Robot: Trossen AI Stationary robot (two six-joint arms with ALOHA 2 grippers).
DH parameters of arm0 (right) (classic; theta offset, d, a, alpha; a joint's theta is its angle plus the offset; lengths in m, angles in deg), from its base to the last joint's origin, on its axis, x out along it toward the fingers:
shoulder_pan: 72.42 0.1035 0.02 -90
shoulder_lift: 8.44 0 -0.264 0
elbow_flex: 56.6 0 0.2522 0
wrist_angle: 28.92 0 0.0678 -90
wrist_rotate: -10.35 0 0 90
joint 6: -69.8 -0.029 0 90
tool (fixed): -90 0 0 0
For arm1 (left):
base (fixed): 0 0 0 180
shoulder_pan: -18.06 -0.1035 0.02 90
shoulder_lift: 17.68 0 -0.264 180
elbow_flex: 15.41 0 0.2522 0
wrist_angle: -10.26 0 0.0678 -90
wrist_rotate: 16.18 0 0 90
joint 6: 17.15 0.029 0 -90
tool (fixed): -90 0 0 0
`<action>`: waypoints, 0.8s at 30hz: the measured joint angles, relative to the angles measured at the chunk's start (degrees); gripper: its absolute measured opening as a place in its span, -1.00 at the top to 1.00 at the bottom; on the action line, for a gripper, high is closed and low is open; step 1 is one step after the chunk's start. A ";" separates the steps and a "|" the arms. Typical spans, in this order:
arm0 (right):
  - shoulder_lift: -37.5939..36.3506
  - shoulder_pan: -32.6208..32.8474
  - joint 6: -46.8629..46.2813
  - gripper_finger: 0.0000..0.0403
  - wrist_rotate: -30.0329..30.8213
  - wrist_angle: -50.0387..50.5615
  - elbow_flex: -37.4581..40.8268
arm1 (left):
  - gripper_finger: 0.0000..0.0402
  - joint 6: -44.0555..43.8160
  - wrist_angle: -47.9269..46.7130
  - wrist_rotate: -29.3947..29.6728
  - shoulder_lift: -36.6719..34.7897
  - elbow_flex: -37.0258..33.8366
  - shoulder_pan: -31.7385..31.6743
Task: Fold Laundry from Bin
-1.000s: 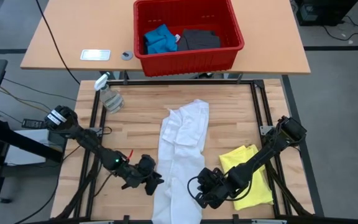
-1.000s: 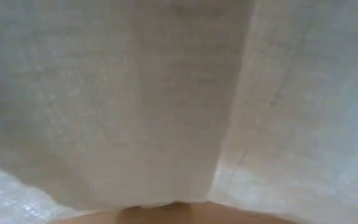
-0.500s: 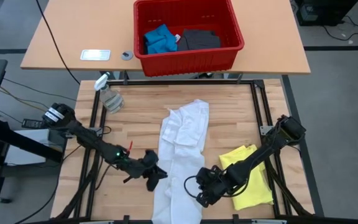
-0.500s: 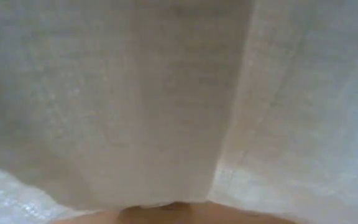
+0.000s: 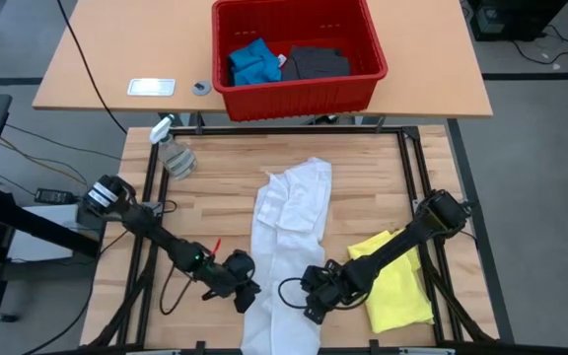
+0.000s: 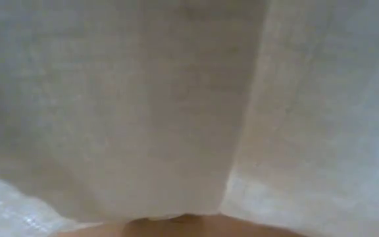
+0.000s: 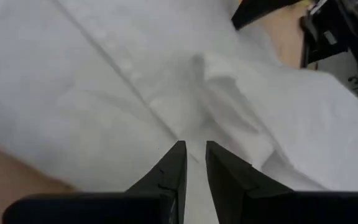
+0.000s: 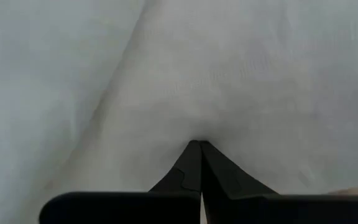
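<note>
You see the left gripper (image 5: 248, 293), open a second ago, now narrowed onto the white shirt (image 5: 289, 232) at lower centre of frame, while the right gripper (image 5: 311, 299) stays pinched on its other edge, so both sides look ready for lifting.

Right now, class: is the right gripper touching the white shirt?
Touching. In the right wrist view, the right gripper is shut with its fingertips pinching a fold of the white shirt; the high view places it at the shirt's edge.
</note>
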 joint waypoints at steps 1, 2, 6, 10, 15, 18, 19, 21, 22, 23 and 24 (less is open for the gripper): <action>0.07 0.02 -0.13 0.98 -0.39 0.28 0.00 | 0.68 -0.65 -0.26 -0.07 0.41 0.00 0.46; 0.12 -0.01 -0.41 0.98 -1.25 0.53 0.00 | 0.68 -1.67 -0.56 -0.15 0.98 0.00 0.88; 0.05 0.18 -0.95 0.98 -8.02 0.64 0.00 | 0.68 -6.45 0.08 -0.80 3.25 0.01 3.35; -0.66 1.84 -2.89 0.98 -13.10 1.23 -0.15 | 0.69 -9.99 1.54 -2.05 5.07 0.09 6.16; -3.28 3.39 -3.78 0.98 -21.48 2.21 -1.63 | 0.69 -13.07 5.30 -4.68 4.70 1.22 9.07; -5.71 3.83 -4.16 0.98 -21.47 3.38 -2.95 | 0.73 -12.18 5.95 -5.74 1.78 2.53 9.95; -6.70 3.93 -4.17 0.98 -19.90 4.05 -3.35 | 0.75 -11.38 6.24 -5.24 0.84 2.70 9.69; -8.65 3.37 -3.90 0.98 -15.30 4.63 -4.07 | 0.79 -9.76 4.91 -3.99 -0.83 2.57 8.56; -9.60 2.71 -3.63 0.98 -12.82 5.11 -4.17 | 0.80 -8.95 4.45 -3.86 -1.72 2.52 7.79; -10.42 1.76 -3.47 0.98 -10.46 6.13 -4.16 | 0.81 -8.38 3.75 -3.98 -2.87 2.52 7.05; -11.10 0.64 -3.36 0.98 -7.88 7.28 -4.12 | 0.82 -7.65 2.47 -3.98 -4.11 2.56 6.32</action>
